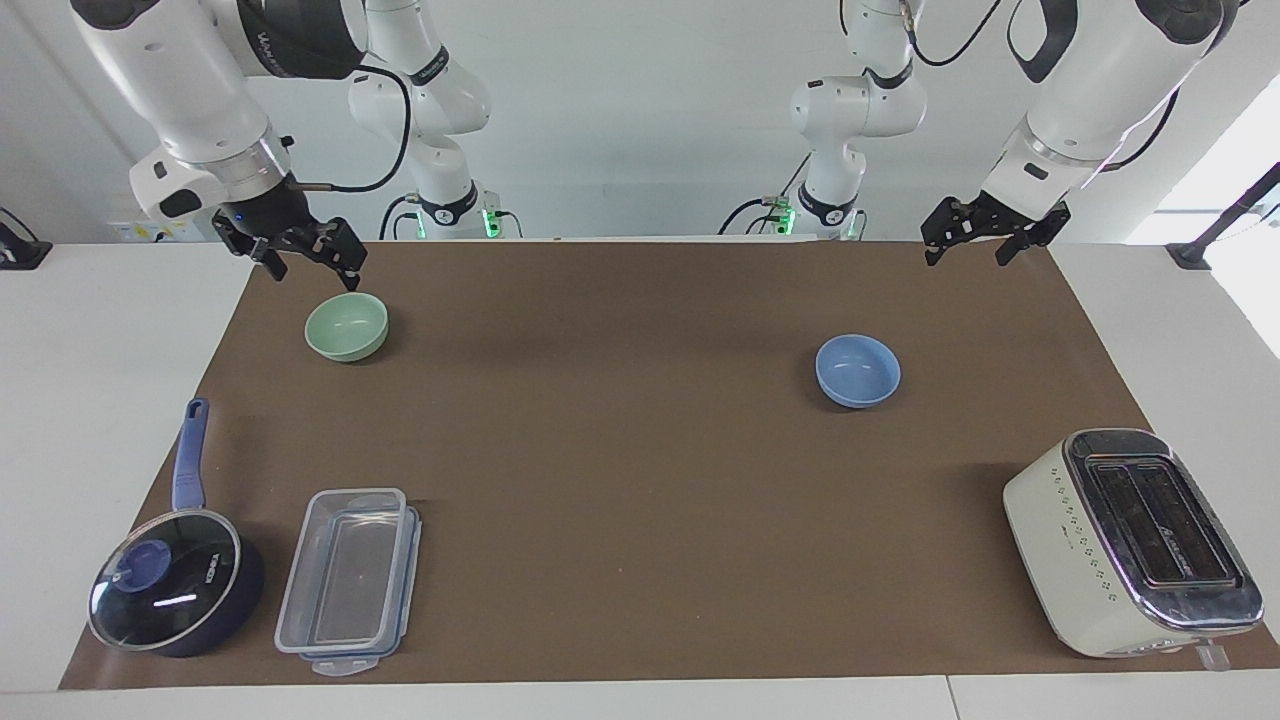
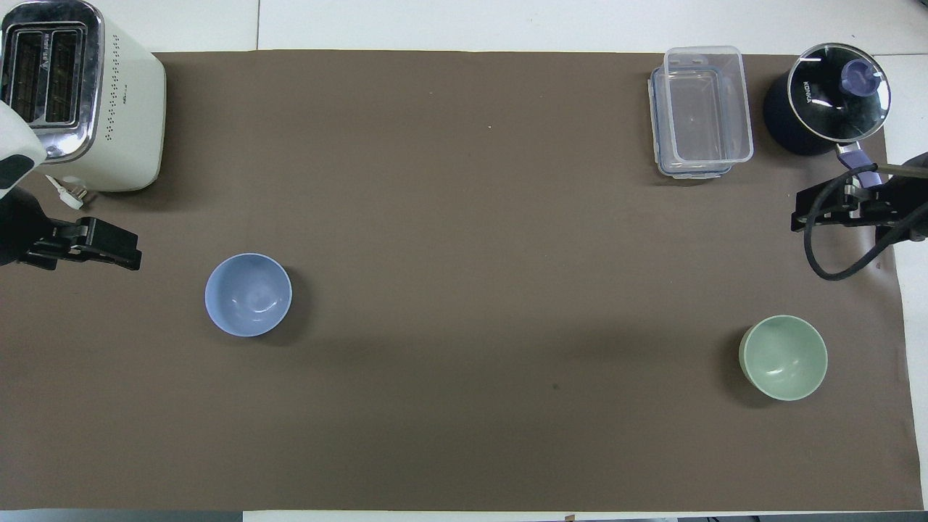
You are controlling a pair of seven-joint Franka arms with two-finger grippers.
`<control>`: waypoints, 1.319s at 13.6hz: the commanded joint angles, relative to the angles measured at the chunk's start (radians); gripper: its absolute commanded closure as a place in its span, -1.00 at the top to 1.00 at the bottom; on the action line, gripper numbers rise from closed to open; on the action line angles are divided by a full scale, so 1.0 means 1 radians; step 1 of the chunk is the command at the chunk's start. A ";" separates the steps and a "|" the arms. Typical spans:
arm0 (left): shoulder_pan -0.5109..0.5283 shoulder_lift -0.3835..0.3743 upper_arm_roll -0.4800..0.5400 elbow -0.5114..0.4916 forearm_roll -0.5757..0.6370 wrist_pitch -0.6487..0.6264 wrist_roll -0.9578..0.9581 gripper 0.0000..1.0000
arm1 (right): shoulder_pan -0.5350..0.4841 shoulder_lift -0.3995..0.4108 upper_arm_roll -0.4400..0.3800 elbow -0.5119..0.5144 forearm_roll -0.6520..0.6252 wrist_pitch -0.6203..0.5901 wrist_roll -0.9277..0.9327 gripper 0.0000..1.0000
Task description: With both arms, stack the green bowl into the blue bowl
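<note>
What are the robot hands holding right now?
Nothing. The right hand is open, up in the air by the green bowl. The left hand is open too, away from the blue bowl.

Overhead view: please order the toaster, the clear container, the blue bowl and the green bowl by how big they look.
1. Toaster, though partly cut off at the edge.
2. Clear container.
3. Blue bowl and green bowl: they look alike, so no ranking.
</note>
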 commanded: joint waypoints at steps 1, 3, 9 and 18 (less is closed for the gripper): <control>-0.017 0.002 0.010 0.009 0.024 0.014 -0.006 1.00 | 0.000 -0.014 0.007 -0.018 -0.008 0.007 -0.025 1.00; -0.012 0.002 0.010 0.009 0.024 0.014 0.001 1.00 | 0.000 -0.020 0.007 -0.022 -0.010 0.007 -0.053 1.00; -0.015 -0.026 0.010 -0.046 0.022 0.055 0.003 1.00 | -0.002 -0.020 0.007 -0.024 -0.010 0.008 -0.050 1.00; -0.004 -0.121 0.010 -0.365 0.022 0.310 0.044 1.00 | -0.089 -0.101 0.005 -0.212 0.005 0.111 -0.206 1.00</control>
